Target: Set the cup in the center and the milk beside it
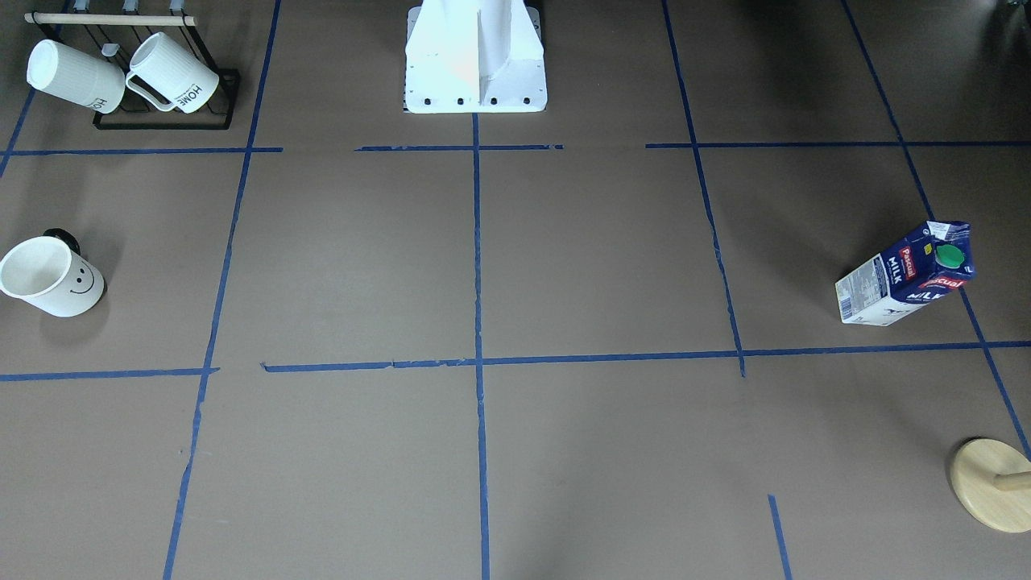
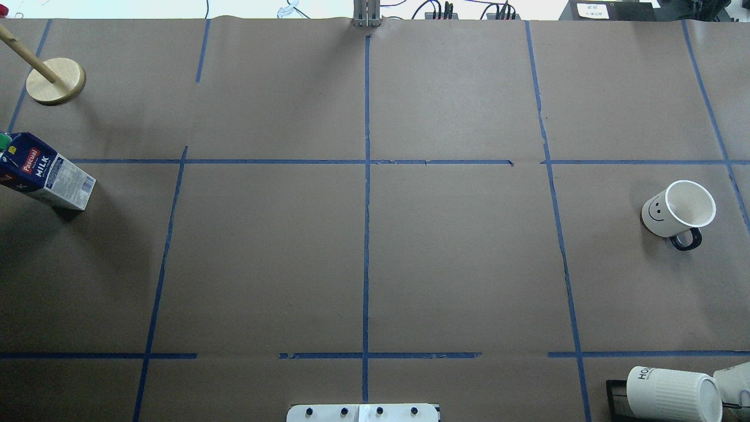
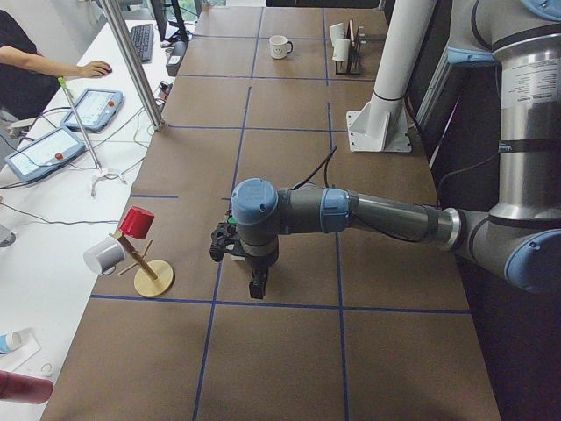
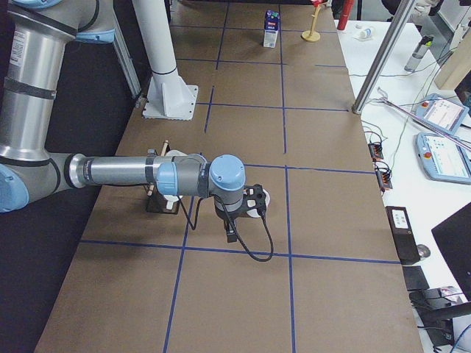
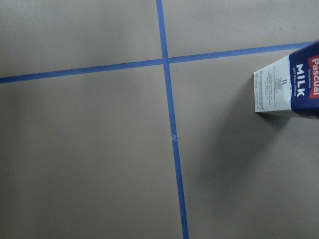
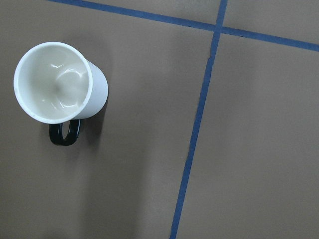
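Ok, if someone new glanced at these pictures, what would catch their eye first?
The smiley-face cup stands alone far out on the robot's right side, and the blue milk carton stands at the far left edge. The center between them, where the blue tape lines cross, holds neither yet.

Milk (image 2: 44,176): the overhead view's left edge cuts off its top, and my left wrist camera catches only its lower end at the right edge.
Cup (image 4: 263,200): from the right end I see only a white sliver behind the near wrist.
Left gripper (image 3: 259,285): side view only, so I can't tell how its jaws stand.
Right gripper (image 4: 232,234): same, I can't tell.
Ribbed mugs (image 2: 668,391): clipped at the overhead view's bottom corner.
Wooden stand (image 1: 989,485): clipped by the front view's right edge.
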